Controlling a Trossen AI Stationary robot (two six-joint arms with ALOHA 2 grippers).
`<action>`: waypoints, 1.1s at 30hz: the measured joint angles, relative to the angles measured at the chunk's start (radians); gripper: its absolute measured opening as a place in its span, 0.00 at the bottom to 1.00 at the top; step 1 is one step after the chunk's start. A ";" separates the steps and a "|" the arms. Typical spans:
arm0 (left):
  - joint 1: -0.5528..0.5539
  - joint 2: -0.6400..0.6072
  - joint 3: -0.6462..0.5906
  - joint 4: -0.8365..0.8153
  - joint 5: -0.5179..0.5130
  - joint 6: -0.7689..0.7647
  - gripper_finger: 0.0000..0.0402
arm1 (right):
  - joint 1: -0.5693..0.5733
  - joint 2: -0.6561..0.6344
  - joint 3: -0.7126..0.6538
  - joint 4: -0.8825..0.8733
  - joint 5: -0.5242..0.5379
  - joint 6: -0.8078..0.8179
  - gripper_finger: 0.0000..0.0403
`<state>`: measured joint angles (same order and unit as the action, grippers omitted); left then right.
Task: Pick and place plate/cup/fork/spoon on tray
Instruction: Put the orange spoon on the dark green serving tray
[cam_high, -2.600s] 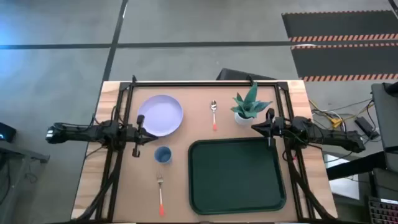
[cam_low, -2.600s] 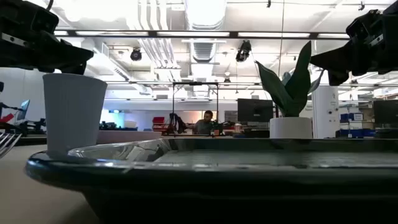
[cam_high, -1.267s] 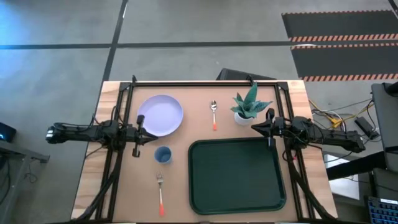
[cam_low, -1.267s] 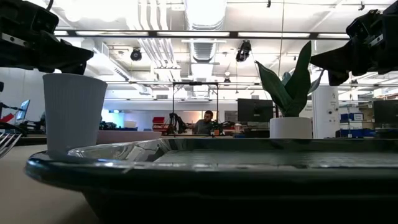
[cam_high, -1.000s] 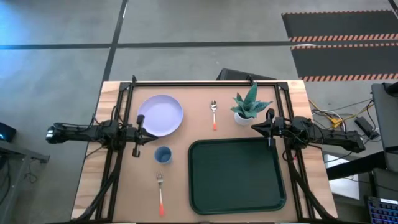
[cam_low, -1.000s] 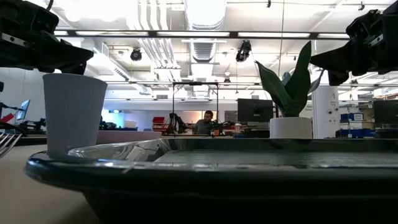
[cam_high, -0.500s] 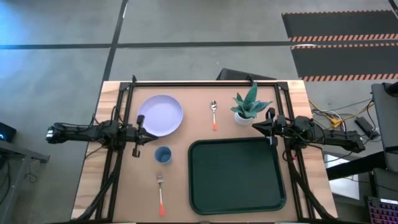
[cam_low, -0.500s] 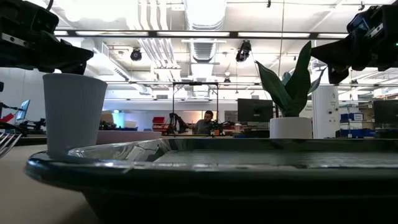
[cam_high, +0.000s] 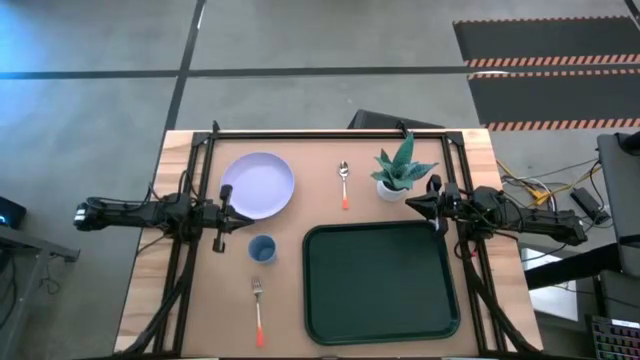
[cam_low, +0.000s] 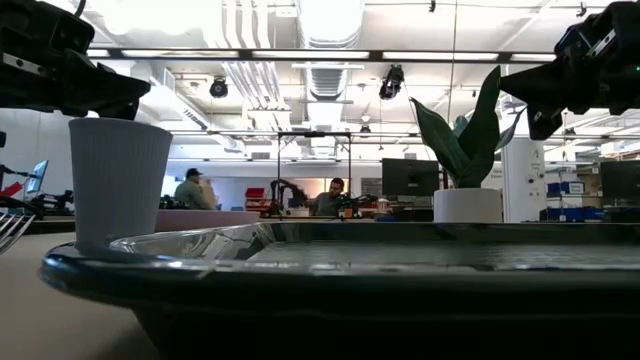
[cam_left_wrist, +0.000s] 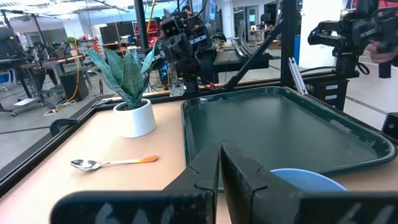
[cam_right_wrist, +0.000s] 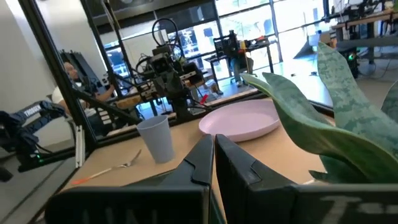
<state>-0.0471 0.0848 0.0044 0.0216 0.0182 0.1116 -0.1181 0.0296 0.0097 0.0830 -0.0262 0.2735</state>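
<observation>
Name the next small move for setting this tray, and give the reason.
Probably open the left claw and lower it onto the blue cup. Both claws are shut and hold nothing, the dark green tray holds no tableware yet, and the cup stands just beside that claw, between it and the tray. The right claw waits by the potted plant.

We are looking into a large robotics lab or workshop floor. Beyond the wooden table (cam_high: 200, 290) in the low view, an open ceiling carries white ducts (cam_low: 325, 40) and strip lights, and people (cam_low: 330, 197) sit at benches crowded with monitors (cam_low: 410, 177). The high view shows polished grey concrete marked with dark lines and hazard-striped mats (cam_high: 545, 60). Both wrist views reveal more benches, cables, black frames and glass-walled bays (cam_right_wrist: 249, 22).
</observation>
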 joint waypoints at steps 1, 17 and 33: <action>0.000 0.000 0.000 0.000 0.000 0.000 0.00 | 0.000 0.000 0.000 0.000 -0.001 0.010 0.02; 0.000 0.000 0.000 0.000 0.000 0.000 0.00 | 0.000 0.000 0.003 0.001 -0.011 0.131 0.02; 0.000 0.000 0.000 0.061 -0.036 0.001 0.00 | 0.000 0.041 0.172 0.004 0.017 0.168 0.02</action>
<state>-0.0471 0.0845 0.0044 0.0827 -0.0179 0.1127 -0.1184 0.0704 0.1816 0.0867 -0.0088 0.4420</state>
